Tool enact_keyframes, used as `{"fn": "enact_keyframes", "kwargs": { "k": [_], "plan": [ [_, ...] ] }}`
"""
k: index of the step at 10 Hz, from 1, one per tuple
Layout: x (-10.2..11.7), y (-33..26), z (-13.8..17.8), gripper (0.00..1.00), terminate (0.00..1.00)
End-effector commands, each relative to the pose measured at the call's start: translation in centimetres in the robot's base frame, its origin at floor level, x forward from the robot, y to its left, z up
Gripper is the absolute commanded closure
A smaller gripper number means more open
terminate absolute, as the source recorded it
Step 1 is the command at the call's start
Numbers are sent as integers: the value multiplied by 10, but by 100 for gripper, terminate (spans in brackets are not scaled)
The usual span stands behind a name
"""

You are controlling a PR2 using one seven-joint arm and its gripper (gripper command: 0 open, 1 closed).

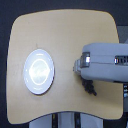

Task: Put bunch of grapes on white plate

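Observation:
The white plate (39, 71) lies on the wooden table at the exterior view's left, with nothing on it. My grey arm reaches in from the exterior view's right. Its gripper (79, 65) end sits a short way right of the plate's rim. The fingers are mostly hidden under the arm's bulk, so I cannot tell how they stand. A small dark lumpy shape (90, 89) pokes out below the arm's lower edge, and it looks like the bunch of grapes, lying on the table and partly covered by the arm.
The round-cornered wooden table (60, 30) fills most of the view. Its front edge curves near the bottom, with the dark floor and table legs beyond it.

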Motion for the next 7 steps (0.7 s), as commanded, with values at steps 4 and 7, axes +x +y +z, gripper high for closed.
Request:
{"fn": "enact_keyframes", "kwargs": {
  "k": [4,7],
  "plan": [
    [6,1,14,100,0],
    [10,-1,20,100,0]
  ]
}}
